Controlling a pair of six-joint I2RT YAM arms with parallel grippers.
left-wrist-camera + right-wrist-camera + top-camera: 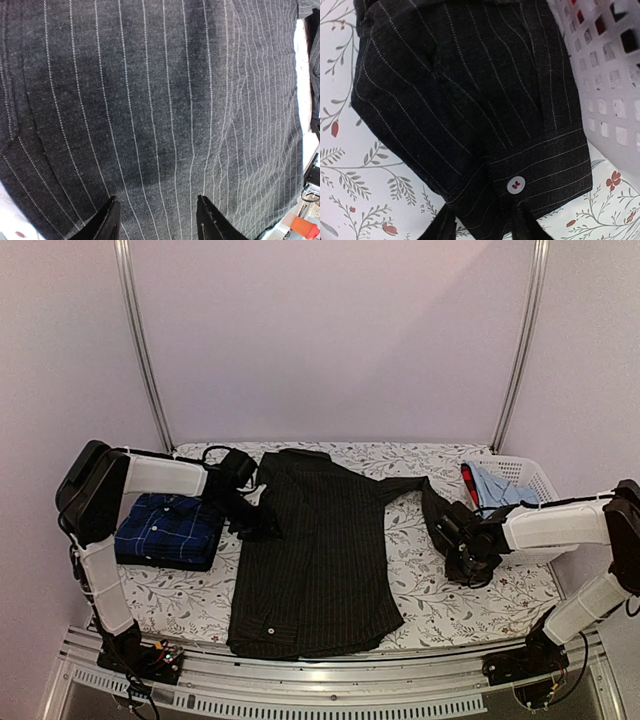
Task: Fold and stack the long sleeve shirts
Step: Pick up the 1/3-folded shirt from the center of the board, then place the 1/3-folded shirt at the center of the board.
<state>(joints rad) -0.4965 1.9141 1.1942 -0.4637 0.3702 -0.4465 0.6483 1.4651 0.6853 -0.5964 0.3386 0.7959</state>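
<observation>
The black pinstripe shirt point(315, 560) is soft, light and limp. It lies flat beneath the spread fingers of the left gripper point(157, 198). The right gripper point(482, 214) straddles the stiffer buttoned cuff point(540, 165), the better hold; whether it pinches yet, I cannot tell.
</observation>
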